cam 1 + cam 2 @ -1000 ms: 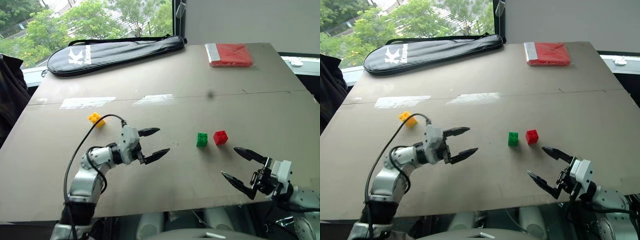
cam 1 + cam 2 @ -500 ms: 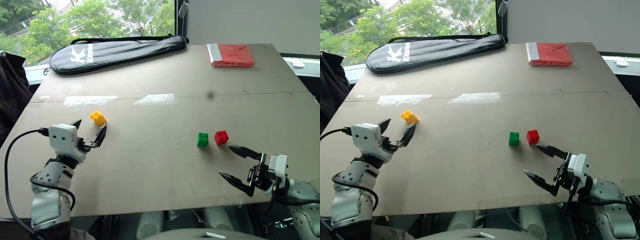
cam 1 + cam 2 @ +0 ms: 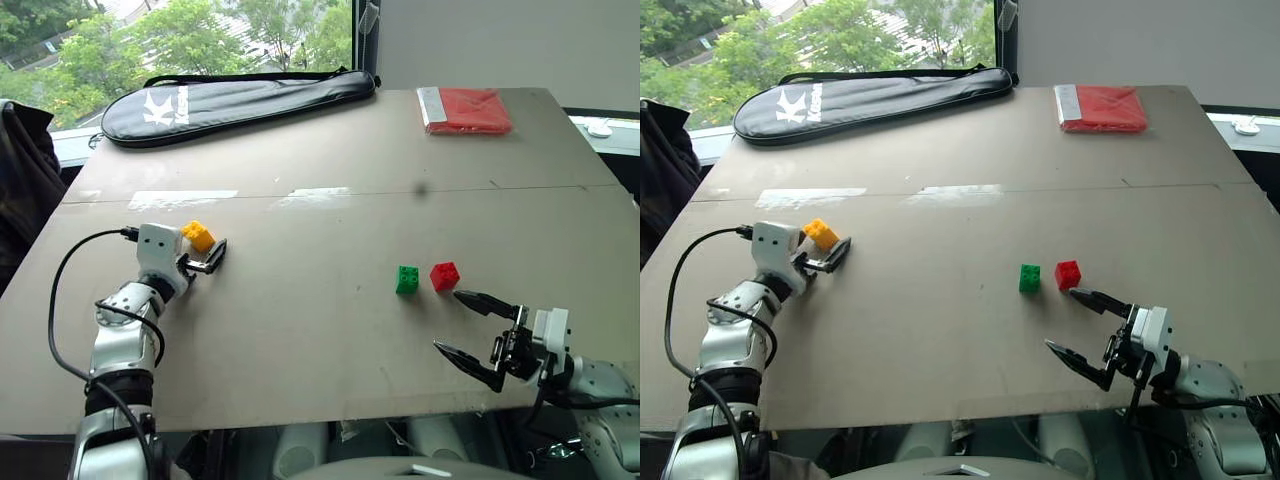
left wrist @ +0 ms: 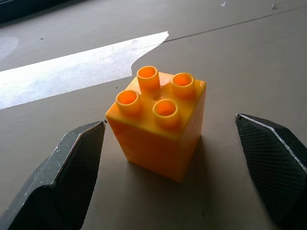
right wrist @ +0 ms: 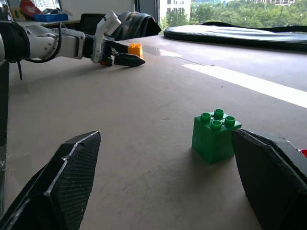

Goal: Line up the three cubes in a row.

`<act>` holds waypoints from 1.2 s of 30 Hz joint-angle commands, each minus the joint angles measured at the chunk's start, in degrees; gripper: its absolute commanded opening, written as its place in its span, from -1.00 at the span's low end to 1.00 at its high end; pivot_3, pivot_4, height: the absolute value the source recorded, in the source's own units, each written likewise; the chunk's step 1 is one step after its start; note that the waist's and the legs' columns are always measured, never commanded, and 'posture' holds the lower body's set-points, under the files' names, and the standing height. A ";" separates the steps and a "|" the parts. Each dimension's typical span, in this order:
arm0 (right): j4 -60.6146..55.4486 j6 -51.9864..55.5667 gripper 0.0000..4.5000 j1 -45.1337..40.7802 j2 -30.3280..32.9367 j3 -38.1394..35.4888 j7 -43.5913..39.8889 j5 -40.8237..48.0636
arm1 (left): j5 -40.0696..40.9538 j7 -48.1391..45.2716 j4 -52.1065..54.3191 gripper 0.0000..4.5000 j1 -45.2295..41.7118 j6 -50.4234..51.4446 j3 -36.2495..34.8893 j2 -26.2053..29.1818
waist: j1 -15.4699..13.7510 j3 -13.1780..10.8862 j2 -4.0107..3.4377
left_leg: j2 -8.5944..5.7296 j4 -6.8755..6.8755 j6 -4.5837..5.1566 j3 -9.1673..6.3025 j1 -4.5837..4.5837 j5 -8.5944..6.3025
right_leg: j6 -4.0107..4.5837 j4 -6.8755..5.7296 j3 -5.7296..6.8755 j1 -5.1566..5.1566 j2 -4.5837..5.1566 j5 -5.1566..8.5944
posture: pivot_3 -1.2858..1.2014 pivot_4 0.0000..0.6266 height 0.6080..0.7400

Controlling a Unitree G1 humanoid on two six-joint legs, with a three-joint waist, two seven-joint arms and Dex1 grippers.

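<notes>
Left gripper is straddling the small yellow studded plastic cube with jaws wide, gripping nothing, likely to carry it toward the green studded plastic cube, well apart on the surface.

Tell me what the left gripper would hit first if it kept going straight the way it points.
The small yellow plastic studded block. It stands on the table between the open black fingers of the left gripper, untouched, so it likely meets the palm first.
</notes>
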State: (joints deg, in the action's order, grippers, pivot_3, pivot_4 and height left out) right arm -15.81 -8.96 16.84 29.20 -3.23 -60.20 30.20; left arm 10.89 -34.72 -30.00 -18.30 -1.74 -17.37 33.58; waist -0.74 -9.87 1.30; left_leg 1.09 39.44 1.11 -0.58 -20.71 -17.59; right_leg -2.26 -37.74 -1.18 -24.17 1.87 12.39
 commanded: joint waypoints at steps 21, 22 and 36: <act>-1.71 -3.08 1.00 3.98 0.04 -2.99 1.58 0.28 | 4.17 -33.11 9.24 -0.40 -4.02 5.07 18.92 -4.43 | -0.24 0.04 -0.06 | -0.16 0.07 0.00 0.04 -0.03 0.00 | -0.01 0.05 -0.09 0.11 0.17 0.01 | 0.03 -0.52 0.49; -1.36 -3.33 1.00 4.21 0.11 -3.21 1.33 0.33 | 3.37 -34.89 9.26 -0.40 -5.39 4.24 21.11 -5.27 | -0.10 0.03 -0.06 | -0.21 0.07 0.00 0.04 -0.01 0.00 | -0.01 0.07 -0.10 0.13 0.17 0.01 | 0.03 -0.52 0.49; -0.99 -5.16 1.00 5.75 -0.34 -3.53 1.48 -1.16 | -6.33 -51.12 -18.13 -0.40 -25.32 -15.50 34.49 -13.48 | 0.32 0.01 -0.03 | -0.15 0.07 0.02 -0.05 -0.04 0.00 | -0.19 0.07 -0.10 0.12 -0.04 0.17 | 0.03 -0.52 0.49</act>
State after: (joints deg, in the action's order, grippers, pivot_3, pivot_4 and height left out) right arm -15.13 -12.85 22.23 29.03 -5.78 -59.08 29.04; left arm 6.23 -84.89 -44.55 -42.63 -14.65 16.21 21.08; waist -0.42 -9.86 1.27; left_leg 0.93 39.51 1.13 -0.62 -20.75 -17.59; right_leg -2.45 -37.67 -1.29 -24.05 1.85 12.56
